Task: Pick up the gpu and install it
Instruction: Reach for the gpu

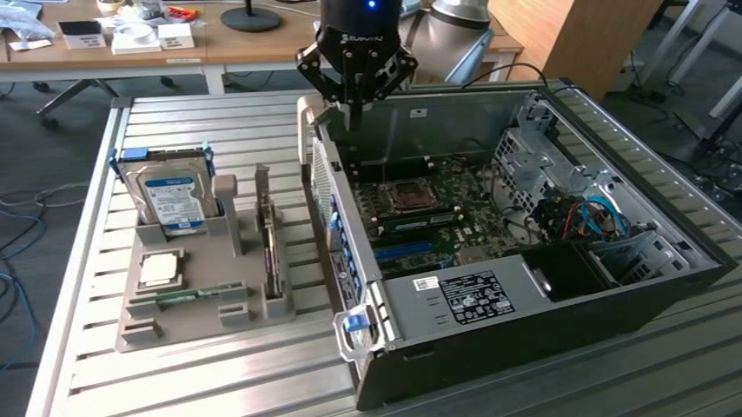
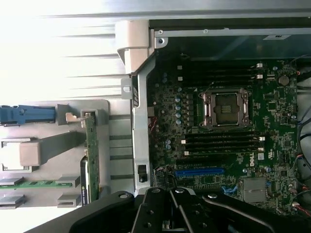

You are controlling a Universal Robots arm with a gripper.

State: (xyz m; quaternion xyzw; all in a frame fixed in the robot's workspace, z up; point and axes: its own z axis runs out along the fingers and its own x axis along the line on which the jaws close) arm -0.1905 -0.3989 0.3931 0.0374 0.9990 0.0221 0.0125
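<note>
The gpu (image 1: 269, 241) stands on edge in a slot of the grey holder tray (image 1: 197, 326), on the exterior view's left of the open computer case (image 1: 545, 334). In the wrist view the gpu (image 2: 91, 155) shows edge-on as a thin green-brown strip beside the case wall. My gripper (image 1: 351, 109) hangs shut and empty above the case's back corner nearest the tray, well above the card. Its black fingers (image 2: 160, 213) are pressed together. The motherboard (image 1: 447, 204) lies in the case with a blue expansion slot (image 2: 199, 171) near the gripper.
The tray also holds a silver hard drive (image 1: 174, 198) in blue rails, a processor chip (image 1: 160, 269) and a green memory stick (image 1: 191, 295). Cables and a drive cage (image 1: 579, 217) fill the case's far side. A desk with small boxes (image 1: 139, 36) stands behind the slatted table.
</note>
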